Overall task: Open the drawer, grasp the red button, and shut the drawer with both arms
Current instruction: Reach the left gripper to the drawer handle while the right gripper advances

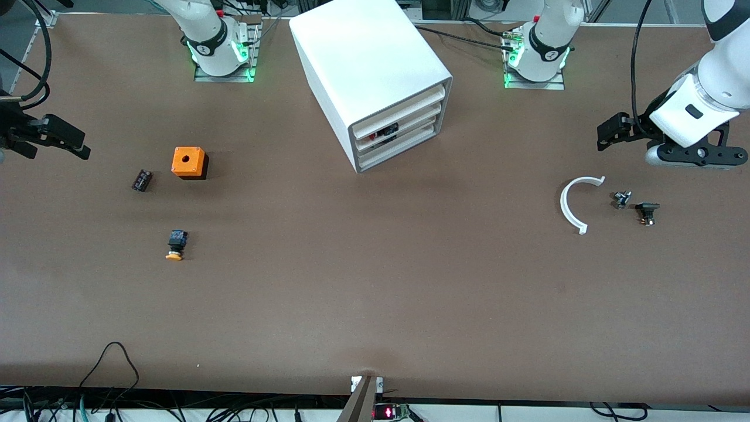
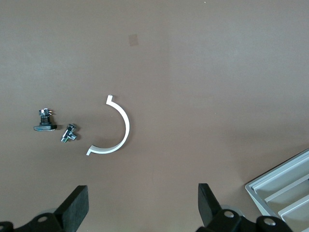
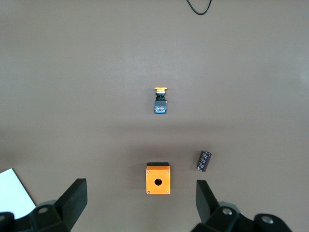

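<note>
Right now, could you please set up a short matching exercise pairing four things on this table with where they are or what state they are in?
Things:
1. orange box
2. white curved piece
3. middle drawer
4. left claw

Places or states:
A. shut in the white cabinet, something red and black showing through its front cutout
B. open, above bare table near the white curved piece
C. toward the right arm's end of the table, hole in its top face
D. toward the left arm's end, beside two small metal parts

Pairs: 1-C, 2-D, 3-A, 4-B
</note>
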{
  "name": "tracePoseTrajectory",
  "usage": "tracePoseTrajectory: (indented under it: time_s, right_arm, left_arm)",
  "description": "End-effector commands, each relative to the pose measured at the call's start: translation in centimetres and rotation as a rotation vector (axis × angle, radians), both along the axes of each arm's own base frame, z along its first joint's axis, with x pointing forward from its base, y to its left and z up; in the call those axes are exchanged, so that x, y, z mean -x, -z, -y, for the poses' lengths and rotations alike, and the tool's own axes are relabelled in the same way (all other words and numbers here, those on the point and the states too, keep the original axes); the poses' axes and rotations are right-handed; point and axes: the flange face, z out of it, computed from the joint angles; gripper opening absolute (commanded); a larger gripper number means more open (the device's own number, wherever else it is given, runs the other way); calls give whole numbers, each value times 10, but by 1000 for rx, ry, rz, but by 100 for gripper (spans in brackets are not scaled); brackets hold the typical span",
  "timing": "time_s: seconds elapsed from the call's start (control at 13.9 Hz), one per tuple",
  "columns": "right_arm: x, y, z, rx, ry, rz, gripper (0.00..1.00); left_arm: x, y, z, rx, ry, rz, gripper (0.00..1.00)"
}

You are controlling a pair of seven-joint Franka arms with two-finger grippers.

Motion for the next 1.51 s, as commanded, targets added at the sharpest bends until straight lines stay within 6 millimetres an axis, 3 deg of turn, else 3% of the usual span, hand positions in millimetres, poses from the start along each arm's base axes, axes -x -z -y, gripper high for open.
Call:
tracePoseTrajectory:
  time_s: [0.0, 0.36, 0.72, 0.93, 1.22, 1.36, 1.43]
  right_arm:
    - [-1, -4, -2, 15, 7, -9, 100]
    - [0, 2, -1, 44, 42, -29, 100]
    - [2, 49, 0, 47, 50, -155, 100]
    - [-9, 79, -2, 22, 39, -197, 100]
    - [-33, 119, -8, -35, 62, -194, 100]
    - [-40, 125, -14, -53, 58, -185, 100]
    - [-44, 131, -32, -43, 36, -185, 100]
  left_arm:
    - [-1, -7, 1, 2, 9, 4, 100]
    - [-1, -7, 1, 2, 12, 4, 100]
    - [0, -13, 7, 14, 13, 3, 100]
    - [1, -14, 30, 76, 45, -76, 100]
    - [18, 8, 74, 310, 95, -285, 100]
    - [16, 25, 85, 439, 90, -373, 100]
    - [13, 37, 91, 512, 95, -413, 100]
